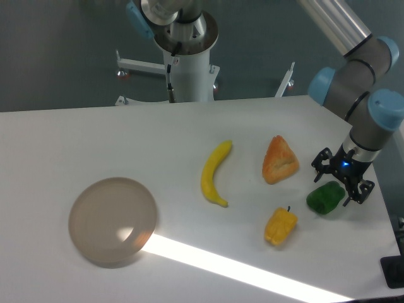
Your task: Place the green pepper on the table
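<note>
I see green pepper (326, 197): small, glossy, dark green, lumpy and rounded. Lies on its side on bench (95, 139), resting on white surface. Sits near right edge, toward front right part of top. Faint highlights on upper skin; stem end not discernible from my view. Bench: large, flat, white, matte top filling most of view. Bright diagonal band of light crosses its front part, left of pepper and apart from it.
</note>
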Controlling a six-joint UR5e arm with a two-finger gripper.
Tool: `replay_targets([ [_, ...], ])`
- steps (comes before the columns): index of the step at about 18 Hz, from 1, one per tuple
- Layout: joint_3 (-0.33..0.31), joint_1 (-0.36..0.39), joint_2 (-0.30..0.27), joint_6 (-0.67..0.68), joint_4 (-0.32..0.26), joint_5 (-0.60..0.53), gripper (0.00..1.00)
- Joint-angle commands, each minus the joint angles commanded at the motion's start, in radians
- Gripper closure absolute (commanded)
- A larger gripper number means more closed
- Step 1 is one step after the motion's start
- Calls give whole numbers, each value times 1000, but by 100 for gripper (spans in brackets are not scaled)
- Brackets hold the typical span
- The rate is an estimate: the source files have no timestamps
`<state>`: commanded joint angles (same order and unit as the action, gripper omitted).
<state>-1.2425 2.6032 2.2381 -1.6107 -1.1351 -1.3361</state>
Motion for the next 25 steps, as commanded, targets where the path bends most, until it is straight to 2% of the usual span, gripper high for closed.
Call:
replay_targets([
  [6, -2, -21, -55, 52, -2, -5, 0],
  [11, 9, -78, -80, 75, -3, -21, 0],
  [13, 21, -118, -91, 104, -5, -96, 0],
  [15, 70, -164, -81, 144, -11, -168, 0],
  [21, 139, -256, -45, 262, -12, -259, 0],
  [25, 149, -265, -20, 265, -8, -264, 0],
])
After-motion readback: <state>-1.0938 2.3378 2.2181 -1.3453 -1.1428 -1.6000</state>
